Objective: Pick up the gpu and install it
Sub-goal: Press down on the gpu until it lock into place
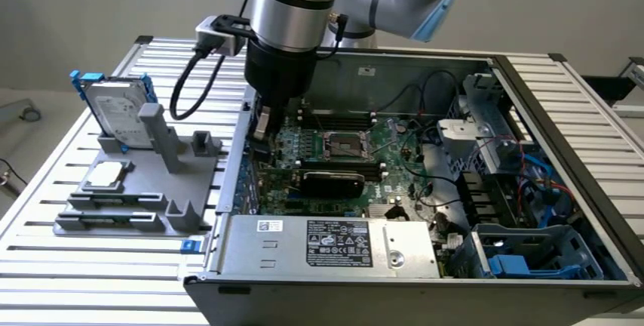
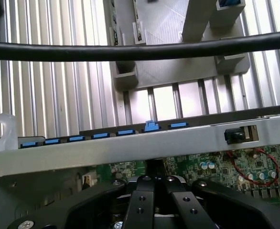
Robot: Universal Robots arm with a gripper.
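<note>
gpu (image 1: 332,182): stands on edge across the motherboard (image 1: 348,149) inside the open case (image 1: 559,99), black shroud facing the exterior camera, just below the CPU socket (image 1: 340,145); it looks seated in a slot, though the connector itself is hidden.
jaws: the gripper (image 2: 154,191) has its fingers closed together; the wrist view shows nothing between them, so it appears empty.
gripper position: down inside the case at the exterior view's left wall, beside the card's bracket end and slightly apart from the shroud; likely there because the bracket must meet the rear slot openings.
case edge: the grey rear rail (image 2: 130,145) with blue latches (image 2: 151,126) runs close past the fingers, leaving little room on that side.
cable (image 2: 140,50): a black lead crosses the wrist view above the rail, clear of the fingers.
open room: more space toward the case middle; the drive cage (image 1: 483,122) and wiring crowd the exterior view's right.
worktop (image 1: 60,266): a grey fixture (image 1: 131,198) outside the case carries a hard drive (image 1: 116,111) standing upright and a small chip (image 1: 108,175) lying flat.
</note>
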